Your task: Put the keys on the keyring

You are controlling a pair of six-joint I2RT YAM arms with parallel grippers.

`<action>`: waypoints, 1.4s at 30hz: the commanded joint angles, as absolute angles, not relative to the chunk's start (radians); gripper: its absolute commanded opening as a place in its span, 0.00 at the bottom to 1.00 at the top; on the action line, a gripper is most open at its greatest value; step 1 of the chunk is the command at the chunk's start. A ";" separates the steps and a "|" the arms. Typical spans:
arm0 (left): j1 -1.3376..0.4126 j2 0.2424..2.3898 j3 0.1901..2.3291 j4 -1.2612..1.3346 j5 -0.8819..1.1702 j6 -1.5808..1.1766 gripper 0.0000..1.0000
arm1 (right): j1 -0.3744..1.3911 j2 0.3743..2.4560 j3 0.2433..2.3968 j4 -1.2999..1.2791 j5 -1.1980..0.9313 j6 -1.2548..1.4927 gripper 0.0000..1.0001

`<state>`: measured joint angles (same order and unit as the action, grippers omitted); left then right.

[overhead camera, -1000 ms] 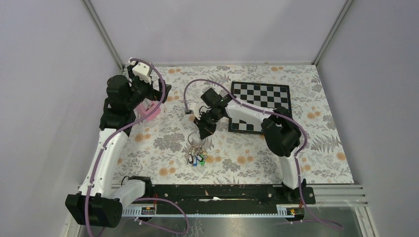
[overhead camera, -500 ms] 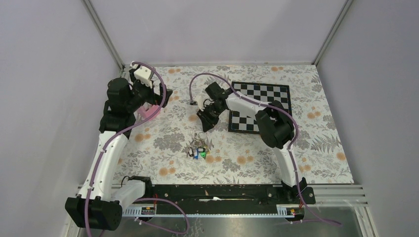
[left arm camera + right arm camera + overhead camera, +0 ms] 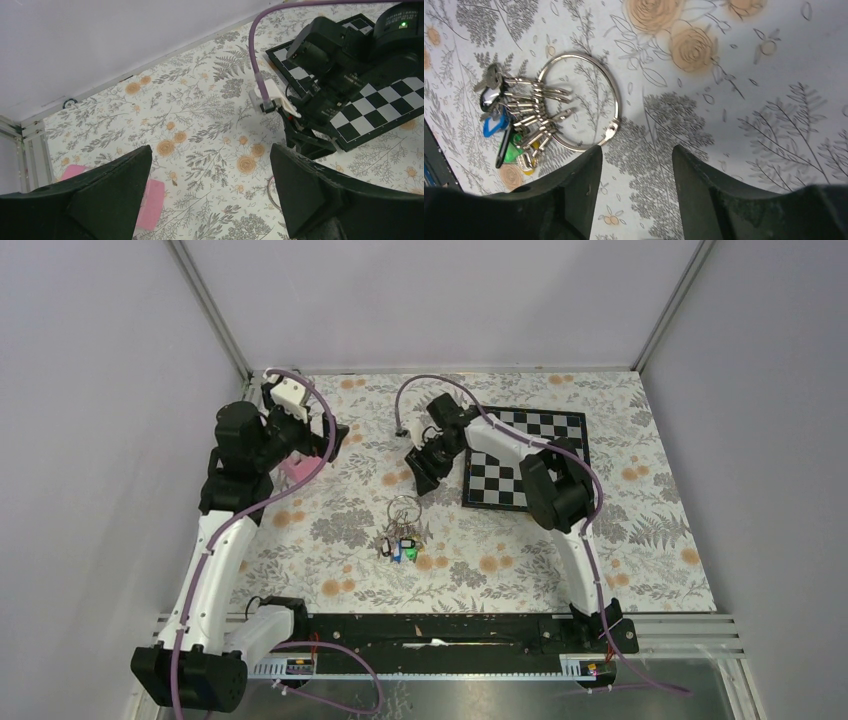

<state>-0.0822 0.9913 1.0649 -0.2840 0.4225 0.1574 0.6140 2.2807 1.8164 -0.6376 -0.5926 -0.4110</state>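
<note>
On a floral tablecloth (image 3: 640, 540), the keyring (image 3: 400, 530) is seen near the right gripper (image 3: 420, 472). The left gripper (image 3: 209, 165) is held wide, empty. Its silver loop, strung with keys (image 3: 486, 80) and coloured tags (image 3: 499, 125), is shown beyond the right's parted, empty fingers (image 3: 564, 200).

Floral table (image 3: 650, 540), keyring (image 3: 400, 536) (keys (image 3: 487, 85) bunched), chessboard (image 3: 540, 440), pink block (image 3: 151, 200)
</note>
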 commanded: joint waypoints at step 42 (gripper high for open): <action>-0.075 0.961 0.985 -0.067 0.434 0.142 0.99 | 0.390 0.868 0.748 0.082 0.110 -0.249 1.00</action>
